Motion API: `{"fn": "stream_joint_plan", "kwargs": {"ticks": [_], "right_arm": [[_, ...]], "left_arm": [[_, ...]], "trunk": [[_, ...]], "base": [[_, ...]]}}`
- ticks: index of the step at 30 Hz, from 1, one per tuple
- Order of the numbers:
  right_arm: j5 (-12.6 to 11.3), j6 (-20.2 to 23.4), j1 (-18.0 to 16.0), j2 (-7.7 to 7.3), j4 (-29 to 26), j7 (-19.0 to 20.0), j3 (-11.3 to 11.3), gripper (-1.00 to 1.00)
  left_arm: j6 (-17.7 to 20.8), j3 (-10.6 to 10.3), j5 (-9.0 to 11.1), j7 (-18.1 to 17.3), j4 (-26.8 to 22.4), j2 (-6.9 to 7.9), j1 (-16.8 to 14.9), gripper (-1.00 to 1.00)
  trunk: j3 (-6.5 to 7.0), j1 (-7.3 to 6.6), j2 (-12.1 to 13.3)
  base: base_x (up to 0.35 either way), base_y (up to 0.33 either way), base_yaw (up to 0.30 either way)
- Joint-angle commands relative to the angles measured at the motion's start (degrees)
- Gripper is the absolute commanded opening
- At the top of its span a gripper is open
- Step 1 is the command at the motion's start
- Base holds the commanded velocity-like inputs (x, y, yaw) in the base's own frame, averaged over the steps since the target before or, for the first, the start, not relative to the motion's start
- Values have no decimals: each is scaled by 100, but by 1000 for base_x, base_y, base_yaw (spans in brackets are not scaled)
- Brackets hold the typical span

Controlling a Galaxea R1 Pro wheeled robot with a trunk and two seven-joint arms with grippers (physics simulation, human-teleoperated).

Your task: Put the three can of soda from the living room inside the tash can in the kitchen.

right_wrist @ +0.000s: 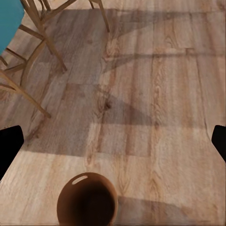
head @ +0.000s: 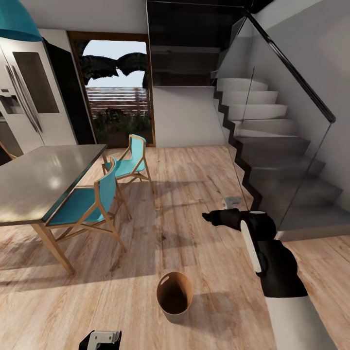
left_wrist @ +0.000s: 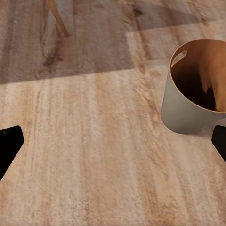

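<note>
The tash can (head: 175,296), pale grey outside and brown inside, stands upright on the light wood floor just in front of me. In the left wrist view the tash can (left_wrist: 195,89) is close, beside my left gripper (left_wrist: 113,146), which is open with bare floor between its black fingertips (left_wrist: 9,143). My right gripper (head: 208,217) hangs above the floor beyond the bin and to its right. It is open too, and looks down at the tash can (right_wrist: 87,200) with nothing held. The cans of soda are out of view.
A grey table (head: 34,184) with two teal chairs (head: 97,199) stands at the left, in front of a steel fridge (head: 26,97). At the right, stairs (head: 272,146) rise behind a glass balustrade (head: 272,97). A glazed door (head: 116,97) lies straight ahead.
</note>
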Motion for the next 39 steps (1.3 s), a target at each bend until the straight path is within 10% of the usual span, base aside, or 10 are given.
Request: {"fn": "stream_joint_plan", "kwargs": {"ticks": [1,14,39], "right_arm": [[1,83,-168,7,174,-1,5,100],[-21,171,-3068,126,5594,-552,18,100],[-57,171,-3565,205,7800,-1415,-20,100]], "left_arm": [[0,-1,0,0,1,0,0,100],[0,4,2,-1,-14,9,0,100],[0,37,2,0,4,10,0,100]], "trunk": [[0,0,0],[0,0,0],[0,0,0]], "base": [[0,0,0],[0,0,0],[0,0,0]]}}
